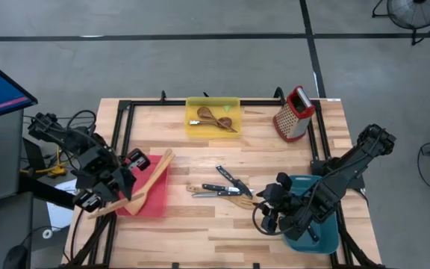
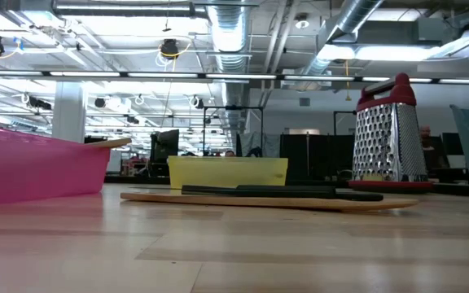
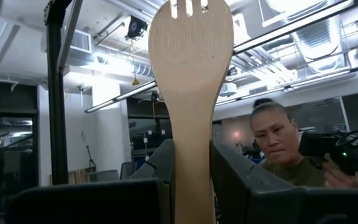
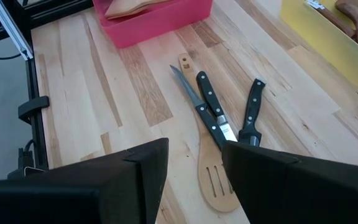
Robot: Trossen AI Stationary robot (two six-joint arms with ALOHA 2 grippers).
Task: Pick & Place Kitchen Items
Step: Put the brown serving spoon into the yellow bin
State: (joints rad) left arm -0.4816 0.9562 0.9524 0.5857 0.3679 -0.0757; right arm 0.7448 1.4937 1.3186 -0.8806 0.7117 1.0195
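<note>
My left gripper is over the left part of the red bin, shut on a pale slotted wooden turner. A second pale spatula leans in the red bin, its end over the far rim. My right gripper is open and empty well above the table, beside three black-handled knives and a pale slotted turner that lie in a heap on the table. Dark brown wooden spoons lie in the yellow bin. My left gripper pinches the turner's handle between its two fingers. The fingers point toward the table's right and slant upward, and the turner runs along them. Its slotted head sticks out beyond the fingertips, clear of the bin and the table.
A red-topped metal box grater stands at the far right. A teal bin sits under my right arm at the near right. A person is beyond the table's near side. Bare wood lies along the near edge.
</note>
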